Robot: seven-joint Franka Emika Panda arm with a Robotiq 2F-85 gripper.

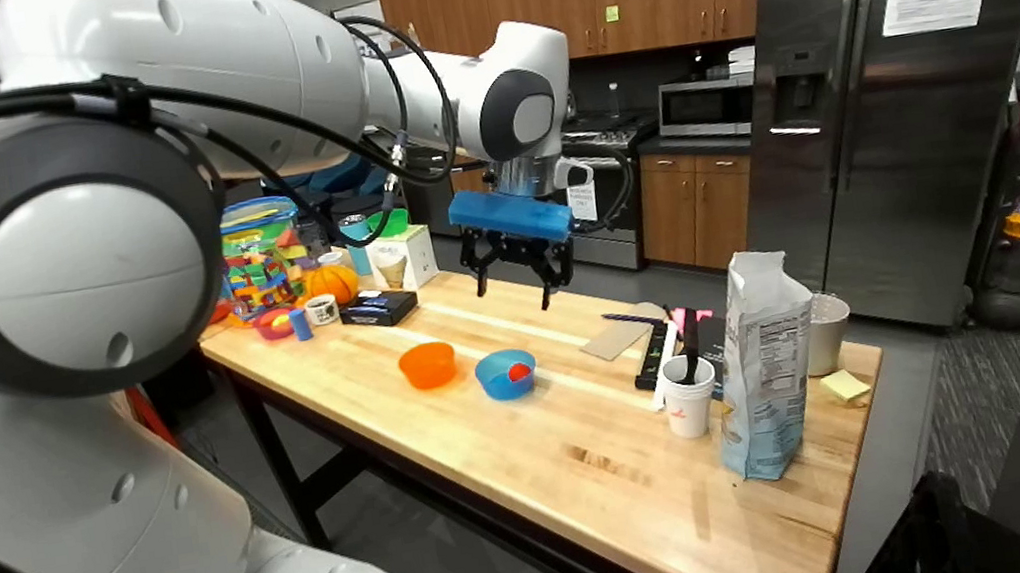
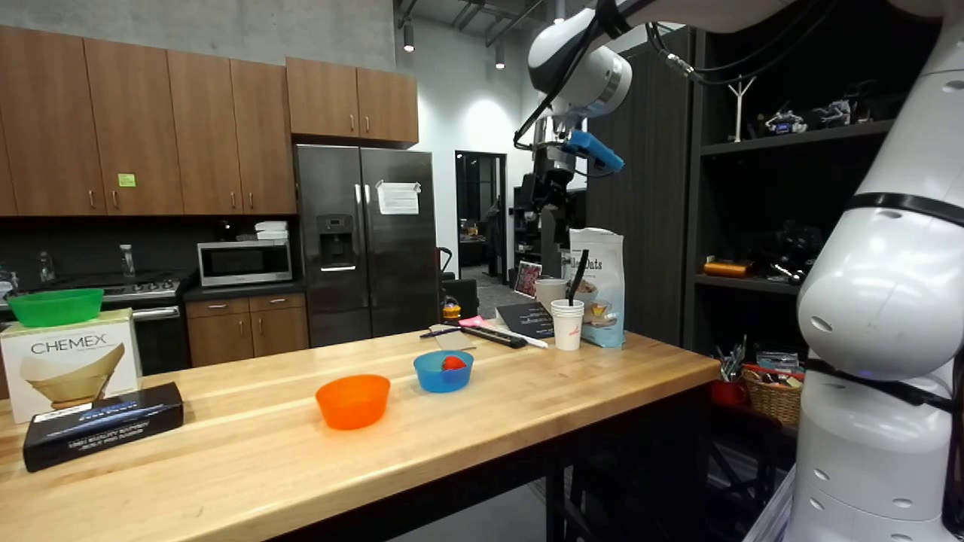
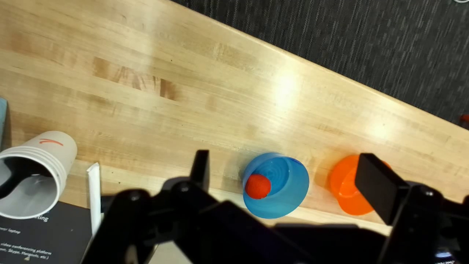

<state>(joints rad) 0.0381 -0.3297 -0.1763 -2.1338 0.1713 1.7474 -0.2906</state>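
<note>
My gripper (image 1: 514, 296) hangs open above the wooden table, with nothing between its fingers. In the wrist view a blue bowl (image 3: 289, 194) lies far below, in the gap between the two black fingers (image 3: 379, 183). Inside that bowl rests a small red ball (image 3: 258, 186), against its side. An orange bowl (image 3: 346, 176) stands beside the blue one, partly covered by a finger in the wrist view. Both exterior views show the orange bowl (image 2: 353, 402) and the blue bowl (image 2: 443, 376) upright and apart on the table. The gripper touches neither.
Stacked white cups (image 1: 688, 406) holding a black utensil stand by a tall oats bag (image 1: 765, 370). Near them lie a black sign (image 2: 527, 319) and pens. At the far end are a black box (image 1: 379, 307), a Chemex box (image 2: 71, 361) and a tub of colored blocks (image 1: 259, 263).
</note>
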